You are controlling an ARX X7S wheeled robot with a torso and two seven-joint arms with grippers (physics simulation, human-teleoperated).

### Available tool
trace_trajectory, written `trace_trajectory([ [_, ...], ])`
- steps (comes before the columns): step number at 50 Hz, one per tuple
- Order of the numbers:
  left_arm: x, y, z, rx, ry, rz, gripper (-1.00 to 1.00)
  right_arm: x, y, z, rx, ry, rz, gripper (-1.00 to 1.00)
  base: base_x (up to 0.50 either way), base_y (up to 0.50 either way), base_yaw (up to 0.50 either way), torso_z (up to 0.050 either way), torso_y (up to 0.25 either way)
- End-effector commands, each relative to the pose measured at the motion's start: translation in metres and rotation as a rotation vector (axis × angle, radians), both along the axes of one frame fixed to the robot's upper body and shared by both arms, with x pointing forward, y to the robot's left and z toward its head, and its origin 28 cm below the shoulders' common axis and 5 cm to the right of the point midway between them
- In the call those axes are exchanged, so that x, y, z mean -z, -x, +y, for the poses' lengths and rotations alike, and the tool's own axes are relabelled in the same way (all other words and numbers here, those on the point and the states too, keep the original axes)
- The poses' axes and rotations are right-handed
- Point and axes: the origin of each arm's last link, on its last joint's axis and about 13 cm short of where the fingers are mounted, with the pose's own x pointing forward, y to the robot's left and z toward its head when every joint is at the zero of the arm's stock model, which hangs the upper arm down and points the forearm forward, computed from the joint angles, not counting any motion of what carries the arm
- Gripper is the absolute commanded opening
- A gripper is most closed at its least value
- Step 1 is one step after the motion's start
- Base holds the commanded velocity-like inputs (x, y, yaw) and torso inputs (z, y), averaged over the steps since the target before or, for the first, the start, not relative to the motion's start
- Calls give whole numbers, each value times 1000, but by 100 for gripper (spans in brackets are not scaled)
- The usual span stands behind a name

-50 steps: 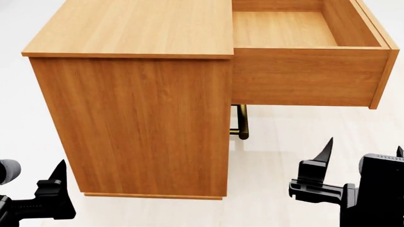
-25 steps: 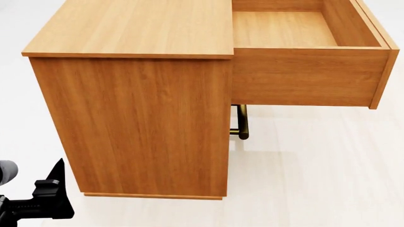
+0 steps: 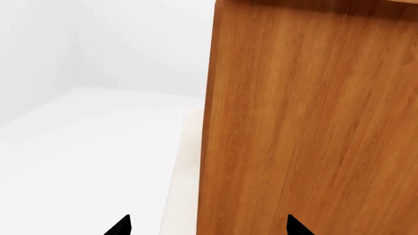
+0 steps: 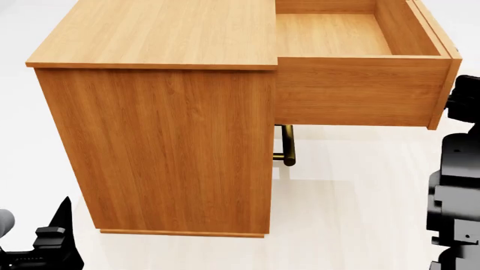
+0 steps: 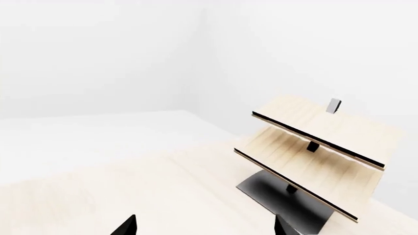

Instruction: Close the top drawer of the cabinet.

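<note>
The cabinet (image 4: pixel 165 140) stands in front of me in the head view, its plain side facing me. The top drawer (image 4: pixel 360 90) sticks far out to the right, open and empty; its brass handle is hidden. My right arm (image 4: pixel 456 180) stands black at the right edge, right beside the drawer front. In the right wrist view my right gripper (image 5: pixel 205 226) is open and empty and faces away from the cabinet. My left gripper (image 4: pixel 54 239) is low at the bottom left, open and empty. In the left wrist view it (image 3: pixel 207 227) points at the cabinet's side (image 3: pixel 307 122).
A brass handle of a lower drawer (image 4: pixel 286 145) shows under the open drawer. Pale wooden slanted panels on a black base (image 5: pixel 313 156) stand on the light floor in the right wrist view. White walls lie behind.
My right arm left the lower right, then came up beside the drawer front at the right edge. The drawer has slid a little to the left, into the cabinet. My left gripper sank slightly.
</note>
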Motion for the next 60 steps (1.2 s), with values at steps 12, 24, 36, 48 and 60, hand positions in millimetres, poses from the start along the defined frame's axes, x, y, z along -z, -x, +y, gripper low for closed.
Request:
trace_trajectory([
  [12,2,1,2,-21,8,-14,100,16,-9,81,-332,40,-9,100,0,0,0,0,0],
  [24,2,1,4,-34,11,-9,100,28,-21,121,-398,10,-3,100,0,0,0,0,0],
  [36,1,1,11,-55,20,-21,100,35,-19,167,-521,-7,7,100,0,0,0,0,0],
  [48,4,2,14,-72,29,-17,100,37,-13,194,-609,11,10,100,0,0,0,0,0],
  [60,5,1,15,-76,26,-15,100,45,-11,197,-632,2,22,100,0,0,0,0,0],
])
